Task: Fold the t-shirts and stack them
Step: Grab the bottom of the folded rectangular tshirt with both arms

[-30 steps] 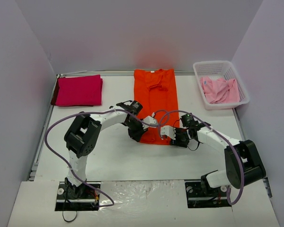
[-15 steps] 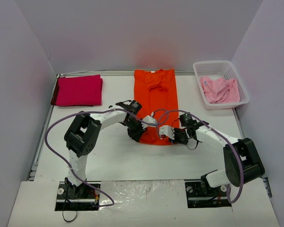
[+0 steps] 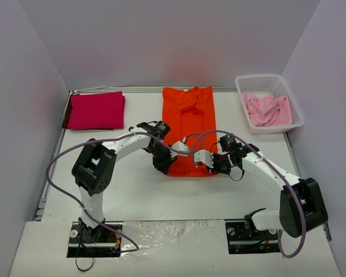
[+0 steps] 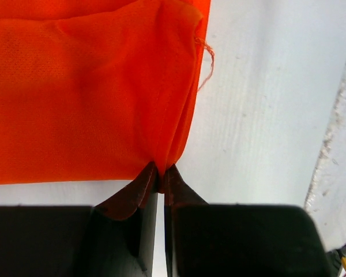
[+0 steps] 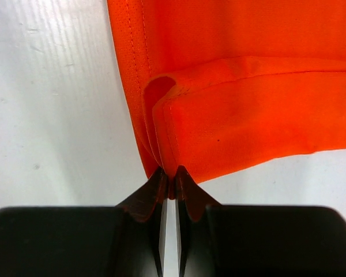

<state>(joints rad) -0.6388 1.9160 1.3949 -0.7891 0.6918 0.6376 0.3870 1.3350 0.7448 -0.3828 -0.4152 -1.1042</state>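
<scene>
Top external view had the orange t-shirt (image 3: 189, 118) lying lengthwise mid-tabletop (image 3: 132, 190). Left tool (image 4: 160, 173) was pinched shut on its near-left hem corner, and right tool (image 5: 170, 176) was pinched shut on the near-right corner. Magenta t-shirt (image 3: 96, 110) sat folded at far left. Pink t-shirt (image 3: 267, 109) lay crumpled in the basket (image 3: 240, 86).

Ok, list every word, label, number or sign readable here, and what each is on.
None can be read.
The orange t-shirt, the magenta-red t-shirt and the pale pink t-shirt are plain, without print.
The white basket shows no marking.
A small pale patch at the orange collar may be a tag, too small to read.
</scene>
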